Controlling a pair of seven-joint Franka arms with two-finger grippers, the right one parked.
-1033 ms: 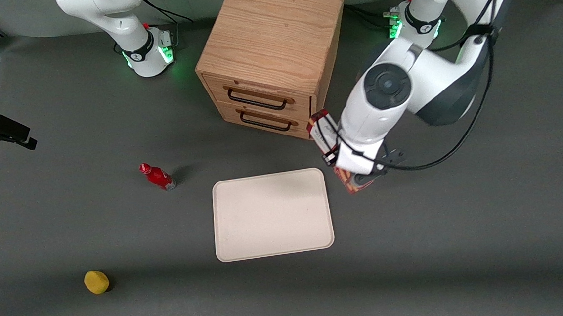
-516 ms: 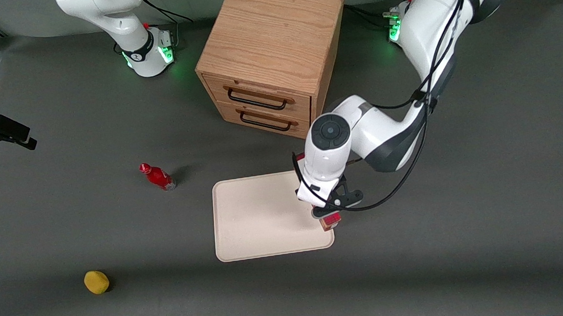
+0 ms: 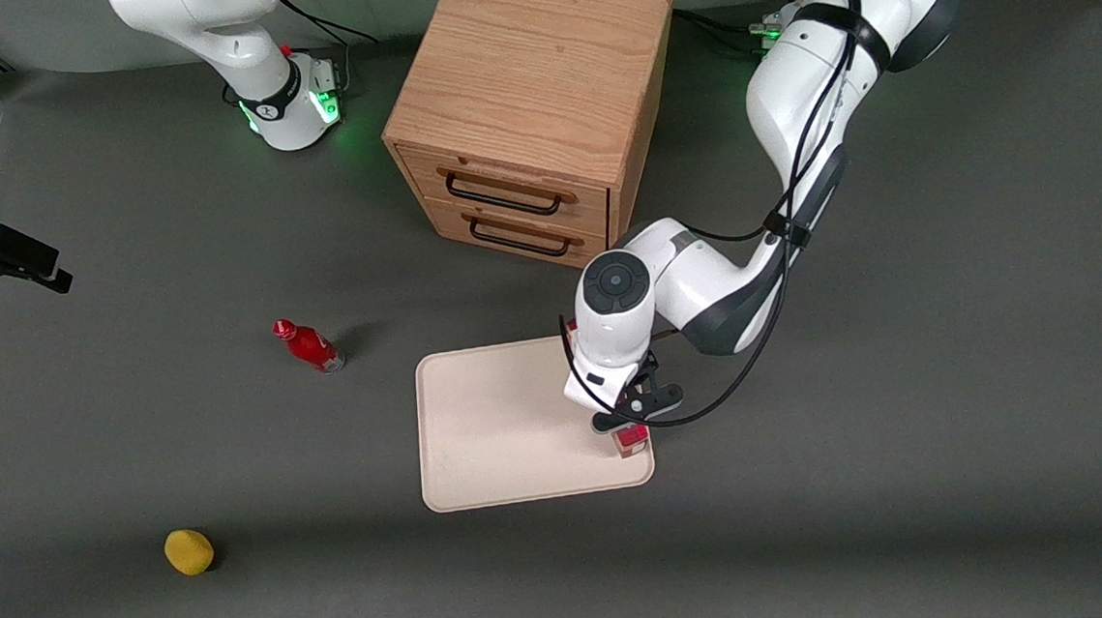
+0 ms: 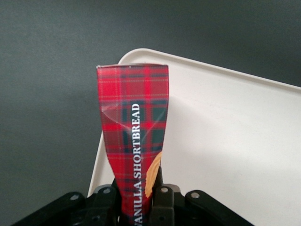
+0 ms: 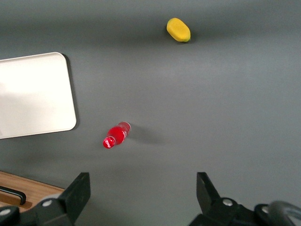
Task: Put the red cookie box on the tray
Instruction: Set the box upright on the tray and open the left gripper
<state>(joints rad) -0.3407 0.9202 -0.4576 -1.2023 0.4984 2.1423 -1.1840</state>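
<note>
The cream-beige tray (image 3: 501, 429) lies on the dark table in front of the wooden drawer cabinet. My left gripper (image 3: 628, 418) is over the tray's edge toward the working arm's end, shut on the red cookie box (image 3: 632, 438), of which only the lower end shows under the wrist. In the left wrist view the tartan box (image 4: 134, 141), marked "VANILLA SHORTBREAD", is pinched and dented between the fingers of the gripper (image 4: 137, 197), and its end hangs over the tray's corner (image 4: 141, 56). Whether the box touches the tray I cannot tell.
A wooden two-drawer cabinet (image 3: 527, 107) stands farther from the camera than the tray. A small red bottle (image 3: 309, 346) lies beside the tray toward the parked arm's end. A yellow object (image 3: 189, 551) lies nearer the camera. Both show in the right wrist view (image 5: 115, 135).
The gripper carried the box from beside the cabinet over the table to above the tray's edge, then lowered and shifted a little inward over the tray.
</note>
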